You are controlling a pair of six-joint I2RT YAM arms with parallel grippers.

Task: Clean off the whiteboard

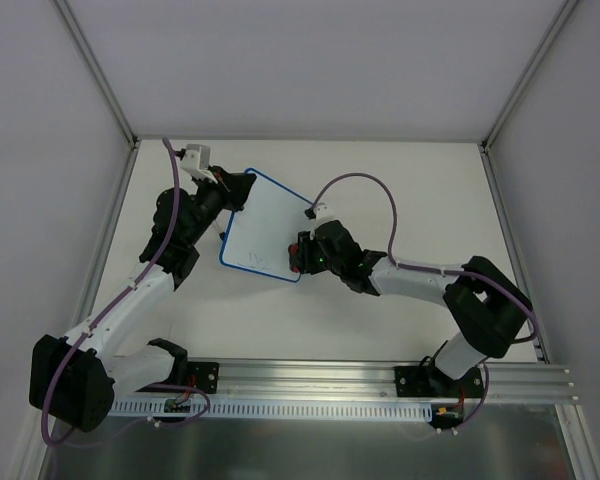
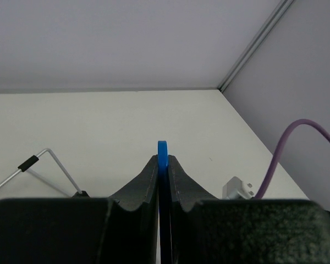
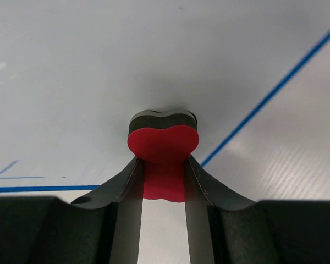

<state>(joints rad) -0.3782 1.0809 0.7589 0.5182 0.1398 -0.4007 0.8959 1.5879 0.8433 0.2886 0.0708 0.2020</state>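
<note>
Top external view: the whiteboard (image 1: 268, 228) is held tilted above the table (image 1: 380, 180), left of centre. Its long axis runs far to near, the near end swung slightly leftward; the short far edge slants down to the right. Faint marks show near its near edge.

The left arm rises along the table's left side, and its wrist turns rightward to the board's far left corner. There the left gripper (image 1: 242, 188) has its jaws pressed together on the blue rim (image 2: 163, 155), seen edge-on in the left wrist view.

The right arm folds out to the right, and its forearm runs leftward to the board's near right corner. The right gripper (image 1: 298, 256) pinches a red eraser (image 3: 163, 147) between its jaws. In the right wrist view the eraser's dark pad touches the white surface just inside the rim's corner.
</note>
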